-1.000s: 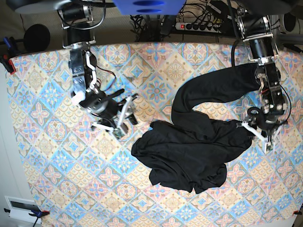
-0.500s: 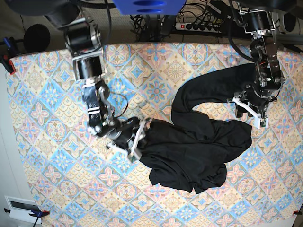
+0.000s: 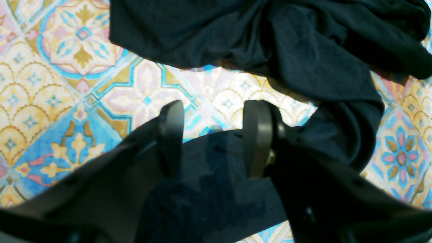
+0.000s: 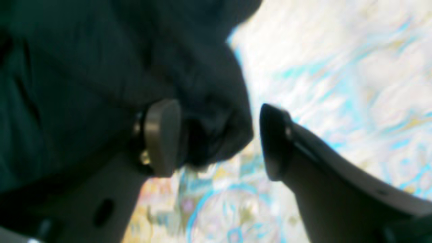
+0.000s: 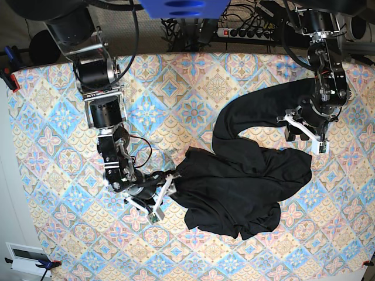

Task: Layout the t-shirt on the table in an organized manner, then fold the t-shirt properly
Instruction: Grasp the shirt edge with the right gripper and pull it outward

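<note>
My right gripper (image 5: 163, 198) is down at the edge of the t-shirt (image 5: 234, 187), on the side of the heap farthest from the other arm. In the right wrist view its jaws stand wide apart with a bunched lip of black fabric poking in between them; one finger (image 4: 162, 136) looks like it's against the cloth, the other is clear of it over bare table (image 4: 320, 67), so it's got nothing clamped. That view is pretty blurry though, so I can't swear to the contact. My left gripper (image 5: 304, 133) is over on the opposite side of the shirt, over the bare gap between the crumpled body and the long sleeve that runs out toward the far edge of the table. From the left wrist camera its jaws are parted too, with patterned cloth showing past the tips and a dark patch lower down between the fingers (image 3: 258, 135) that I can't tell is fabric or shadow, and it isn't pinching anything. The shirt itself sits in a rumpled pile between the two grippers, nearer the right one, one sleeve curving away from the pile.
</note>
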`<state>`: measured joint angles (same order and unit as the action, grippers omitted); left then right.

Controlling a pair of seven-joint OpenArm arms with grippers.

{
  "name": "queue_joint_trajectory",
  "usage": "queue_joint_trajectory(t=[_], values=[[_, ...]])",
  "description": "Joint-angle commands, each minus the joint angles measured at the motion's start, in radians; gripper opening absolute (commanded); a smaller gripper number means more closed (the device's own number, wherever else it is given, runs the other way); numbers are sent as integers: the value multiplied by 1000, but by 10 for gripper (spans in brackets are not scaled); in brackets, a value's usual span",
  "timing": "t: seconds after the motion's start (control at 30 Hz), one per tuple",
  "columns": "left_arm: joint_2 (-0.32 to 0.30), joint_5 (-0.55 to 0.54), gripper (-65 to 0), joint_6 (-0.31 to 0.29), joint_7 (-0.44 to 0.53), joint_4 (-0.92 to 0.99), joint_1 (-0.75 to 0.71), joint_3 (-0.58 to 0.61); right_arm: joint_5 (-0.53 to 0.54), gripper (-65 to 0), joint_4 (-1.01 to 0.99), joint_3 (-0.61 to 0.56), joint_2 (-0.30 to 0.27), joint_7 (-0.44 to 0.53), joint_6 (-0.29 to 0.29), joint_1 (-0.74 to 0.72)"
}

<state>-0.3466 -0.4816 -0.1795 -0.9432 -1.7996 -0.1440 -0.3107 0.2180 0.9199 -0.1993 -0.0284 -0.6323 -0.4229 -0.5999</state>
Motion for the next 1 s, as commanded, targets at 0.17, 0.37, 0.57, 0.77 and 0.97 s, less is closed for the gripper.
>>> queue_joint_trajectory(t=[0.17,0.37,0.57,0.77,0.97], values=[[-12,-9,-375,-2,20,-18,10,-6,11,-254,-46,1,2,55,-8,-21],[-12,-9,-375,-2,20,-18,10,-6,10,-254,-135,-1,-20,150,-8,-18],[-12,-9,-375,-2,23,-16,13,-6,10,-254,-212,-2,-20,203,-9,-13],[-12,-9,-375,-2,25,-16,14,-6,10,-319,-236,-2,-15,225,-9,-12],[-12,-9,-375,-2,26,-16,14,-6,10,-462,-236,-2,-14,230,-9,-12]])
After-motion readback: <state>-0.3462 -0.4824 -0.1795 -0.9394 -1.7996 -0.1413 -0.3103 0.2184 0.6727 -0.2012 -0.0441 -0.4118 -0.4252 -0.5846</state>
